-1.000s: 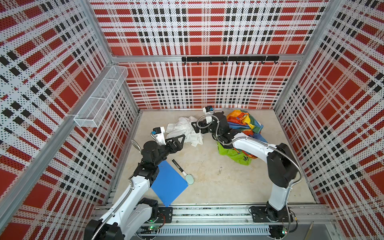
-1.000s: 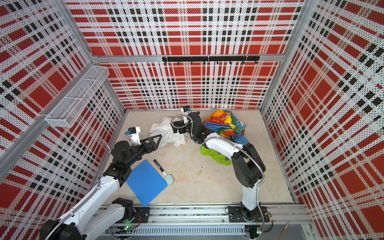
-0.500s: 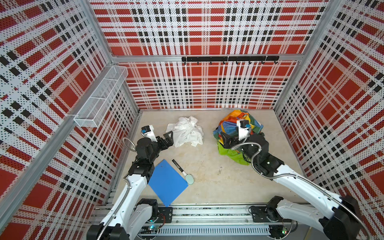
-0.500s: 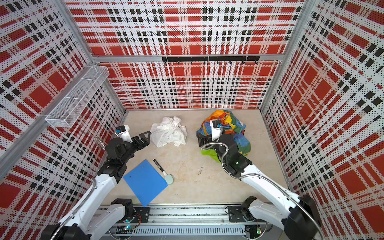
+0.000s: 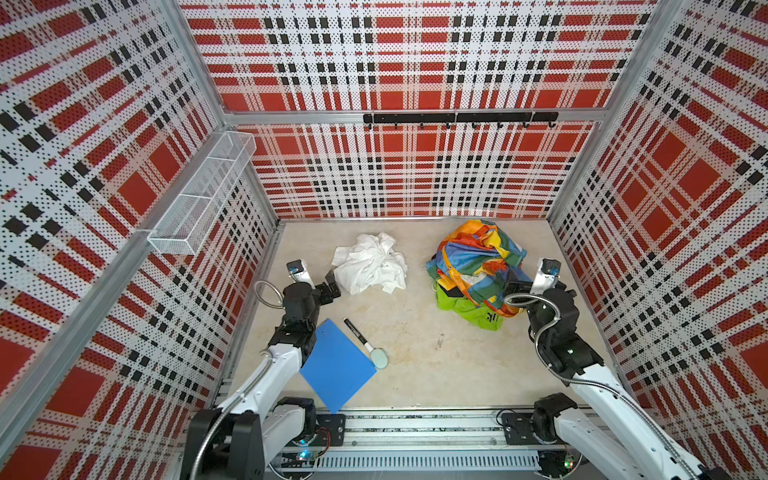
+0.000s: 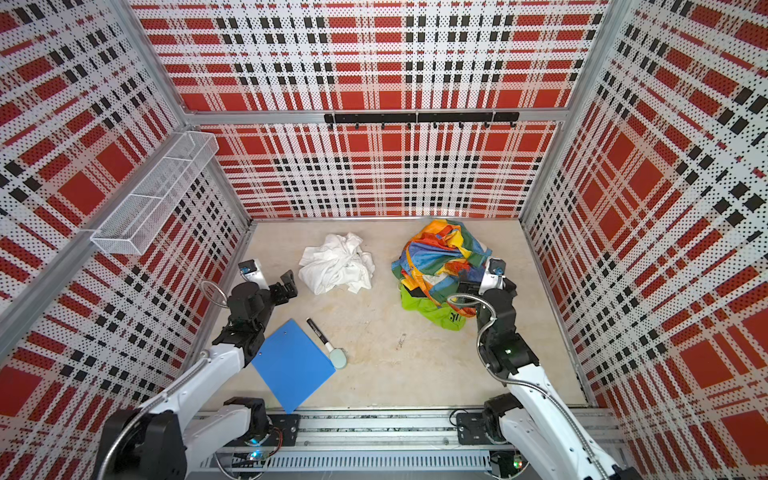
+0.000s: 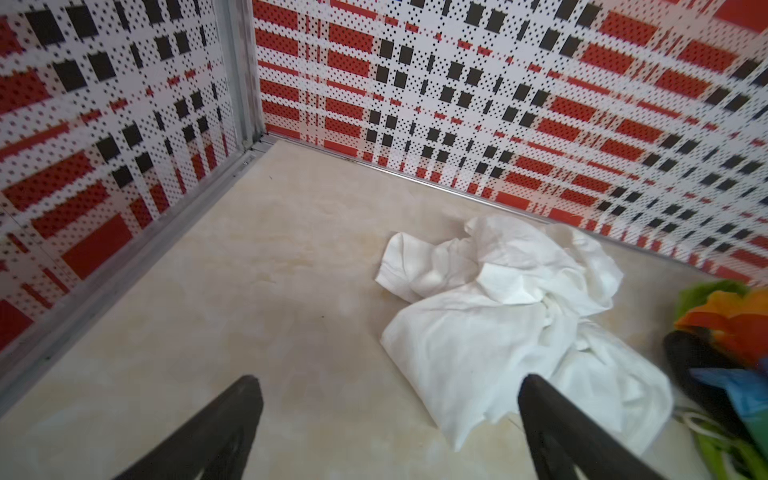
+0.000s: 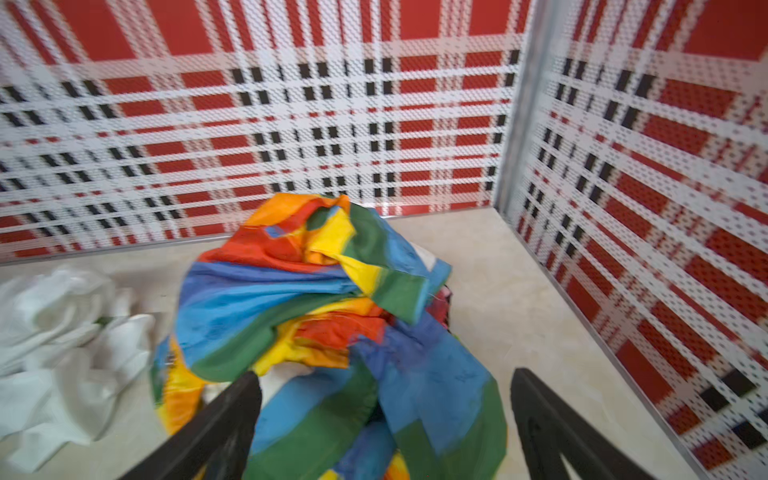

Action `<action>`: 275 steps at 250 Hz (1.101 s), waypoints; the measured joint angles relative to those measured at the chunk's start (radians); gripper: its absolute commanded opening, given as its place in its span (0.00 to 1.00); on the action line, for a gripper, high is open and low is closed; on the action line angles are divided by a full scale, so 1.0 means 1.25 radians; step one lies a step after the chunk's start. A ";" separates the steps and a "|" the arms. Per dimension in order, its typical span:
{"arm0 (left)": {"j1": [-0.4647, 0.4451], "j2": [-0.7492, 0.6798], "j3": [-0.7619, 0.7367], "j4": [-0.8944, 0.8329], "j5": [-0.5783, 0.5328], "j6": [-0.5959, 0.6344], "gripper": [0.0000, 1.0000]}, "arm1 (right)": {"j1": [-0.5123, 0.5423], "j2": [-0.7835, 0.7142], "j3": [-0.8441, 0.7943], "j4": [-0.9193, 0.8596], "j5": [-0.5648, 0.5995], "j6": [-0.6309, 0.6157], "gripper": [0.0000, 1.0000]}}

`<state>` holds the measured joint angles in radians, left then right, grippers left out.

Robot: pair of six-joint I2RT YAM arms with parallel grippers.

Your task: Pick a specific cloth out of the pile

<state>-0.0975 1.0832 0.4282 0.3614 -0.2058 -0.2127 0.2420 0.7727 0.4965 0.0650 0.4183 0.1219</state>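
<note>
The white cloth (image 5: 370, 266) (image 6: 336, 266) lies crumpled on the floor by itself, left of the pile (image 5: 478, 257) (image 6: 444, 255). The pile is a rainbow patchwork heap lying over a lime-green garment (image 5: 465, 309). My left gripper (image 5: 332, 286) (image 7: 386, 380) is open and empty, just short of the cloth's (image 7: 498, 324) near left edge. My right gripper (image 5: 515, 284) (image 8: 384, 376) is open at the pile's (image 8: 324, 311) right side. Its fingers straddle patchwork folds without closing on them.
A blue sheet (image 5: 336, 370) and a black-handled brush with a pale head (image 5: 365, 343) lie beside the left arm. A wire basket (image 5: 203, 195) hangs on the left wall. A black hook rail (image 5: 457, 118) runs along the back wall.
A second ago the right gripper reached across to the white cloth; it has since swung back to the pile's right side. The left gripper drew back slightly. The white cloth lies still.
</note>
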 measured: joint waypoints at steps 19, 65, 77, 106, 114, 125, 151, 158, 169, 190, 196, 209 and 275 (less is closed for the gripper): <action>-0.010 0.040 -0.036 0.081 -0.022 0.052 0.99 | -0.079 0.018 -0.023 0.016 -0.022 0.004 1.00; -0.014 0.193 -0.117 0.321 -0.036 0.142 0.99 | -0.182 0.084 -0.110 0.150 -0.042 0.003 1.00; -0.018 0.237 -0.127 0.366 -0.036 0.164 0.99 | -0.187 0.112 -0.138 0.197 -0.042 -0.003 1.00; -0.020 0.295 -0.127 0.457 -0.036 0.199 0.99 | -0.190 0.205 -0.211 0.348 -0.049 -0.033 1.00; -0.016 0.313 -0.127 0.493 -0.033 0.204 0.99 | -0.190 0.232 -0.226 0.390 -0.051 -0.042 1.00; -0.008 0.335 -0.127 0.532 -0.027 0.204 0.99 | -0.190 0.271 -0.245 0.452 -0.054 -0.052 1.00; 0.036 0.379 -0.132 0.609 0.005 0.191 0.99 | -0.192 0.371 -0.264 0.594 -0.059 -0.073 1.00; 0.046 0.387 -0.132 0.618 0.014 0.188 0.99 | -0.193 0.394 -0.264 0.623 -0.060 -0.078 1.00; 0.061 0.388 -0.131 0.615 0.027 0.182 0.99 | -0.194 0.419 -0.258 0.645 -0.066 -0.084 1.00; 0.074 0.389 -0.126 0.616 0.043 0.171 0.99 | -0.195 0.438 -0.239 0.665 -0.069 -0.088 1.00; 0.075 0.389 -0.125 0.616 0.047 0.169 0.99 | -0.195 0.442 -0.233 0.669 -0.070 -0.089 1.00; 0.075 0.389 -0.122 0.618 0.054 0.166 0.99 | -0.195 0.446 -0.218 0.673 -0.075 -0.089 1.00; 0.073 0.389 -0.118 0.620 0.061 0.161 0.99 | -0.194 0.467 -0.262 0.826 -0.125 -0.089 1.00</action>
<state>-0.0063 1.5692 0.2810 1.1362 -0.1295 -0.0109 -0.0006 1.3560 0.1688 1.0969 0.2615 0.0101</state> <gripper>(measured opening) 0.992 0.999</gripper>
